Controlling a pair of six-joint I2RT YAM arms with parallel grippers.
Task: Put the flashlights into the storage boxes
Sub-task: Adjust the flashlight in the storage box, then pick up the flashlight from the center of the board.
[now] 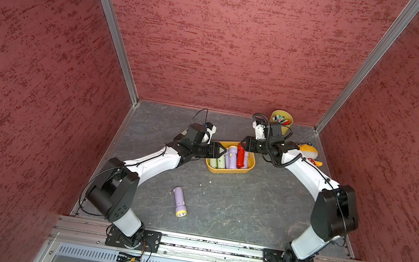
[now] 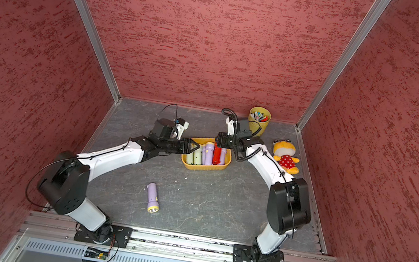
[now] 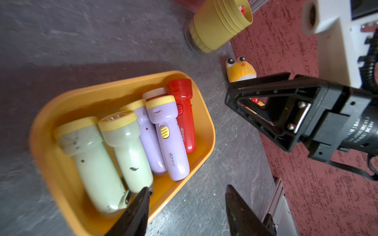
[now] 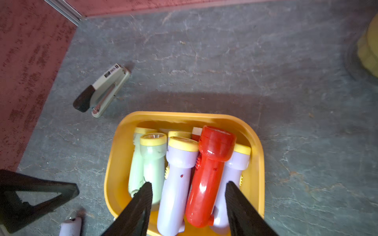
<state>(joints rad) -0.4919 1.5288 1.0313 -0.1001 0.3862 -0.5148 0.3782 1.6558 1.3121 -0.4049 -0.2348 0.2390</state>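
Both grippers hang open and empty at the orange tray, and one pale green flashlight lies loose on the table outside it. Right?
Not quite: the loose flashlight is lilac, not pale green, as both top views show. The left gripper and right gripper do hang open and empty at the orange tray.

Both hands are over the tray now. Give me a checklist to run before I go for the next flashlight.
1. Left hand open, empty: ok.
2. Right hand open, empty: ok.
3. Red flashlight resting in the tray, on top of the others: ok.
4. Every flashlight in the tray: not ok; a lilac flashlight lies on the table near the left arm.
5. Room left in the tray: cannot tell; they already lie stacked.
6. Stapler apart from the tray: ok.
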